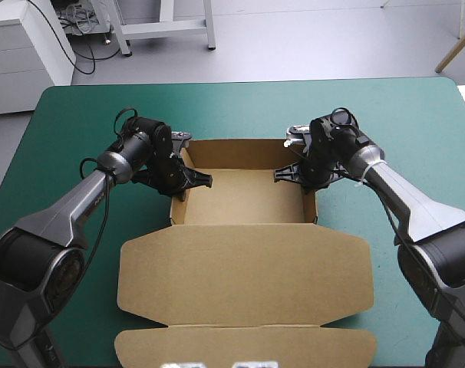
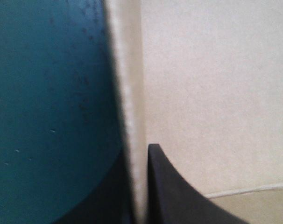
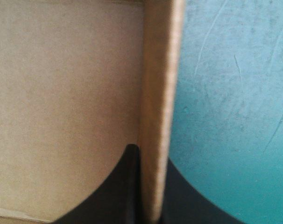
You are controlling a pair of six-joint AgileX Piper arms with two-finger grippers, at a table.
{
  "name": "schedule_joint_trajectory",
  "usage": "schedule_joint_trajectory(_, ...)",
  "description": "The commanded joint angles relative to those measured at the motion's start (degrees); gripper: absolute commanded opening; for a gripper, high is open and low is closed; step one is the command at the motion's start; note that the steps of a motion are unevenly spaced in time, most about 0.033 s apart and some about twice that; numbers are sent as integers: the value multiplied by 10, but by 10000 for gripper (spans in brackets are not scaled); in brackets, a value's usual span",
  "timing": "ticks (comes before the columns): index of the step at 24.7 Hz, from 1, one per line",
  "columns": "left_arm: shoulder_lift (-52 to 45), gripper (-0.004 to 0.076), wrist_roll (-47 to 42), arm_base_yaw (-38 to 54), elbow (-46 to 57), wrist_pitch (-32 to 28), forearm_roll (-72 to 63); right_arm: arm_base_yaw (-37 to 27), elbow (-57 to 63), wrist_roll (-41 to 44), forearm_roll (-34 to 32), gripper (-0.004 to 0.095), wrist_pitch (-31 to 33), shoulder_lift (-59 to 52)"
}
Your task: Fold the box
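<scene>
The brown box [image 1: 244, 201] lies mid-table as an open tray, its walls raised and its lid [image 1: 244, 276] spread flat toward the near edge. My left gripper [image 1: 188, 181] is shut on the box's left side wall [image 2: 132, 112], one finger inside the tray and one outside over the teal-green cover. My right gripper [image 1: 300, 175] is shut on the right side wall [image 3: 158, 107] in the same way. In each wrist view the wall's top edge runs straight ahead from between the black fingers [image 2: 167, 186], with the tray floor [image 3: 62, 107] on the inner side.
The lid's front flap [image 1: 244, 346] reaches the table's near edge. Bare teal-green cover [image 1: 79, 123] surrounds the tray on the left, right and far sides. White furniture stands beyond the far left corner, off the table.
</scene>
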Motion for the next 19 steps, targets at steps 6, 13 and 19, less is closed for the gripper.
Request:
schedule_joint_trajectory(6,-28,246,19,-3,-17,-25,13,-2,-23,-7,-74,376,29,-27)
schedule_joint_trajectory(13,-28,460,20,-3,-17,-27,13,-2,-38,-7,-77,448,33,-27)
schedule_joint_trajectory(19,-28,471,62,-3,-89,10,18,-2,-123,-7,-85,448,34,-28)
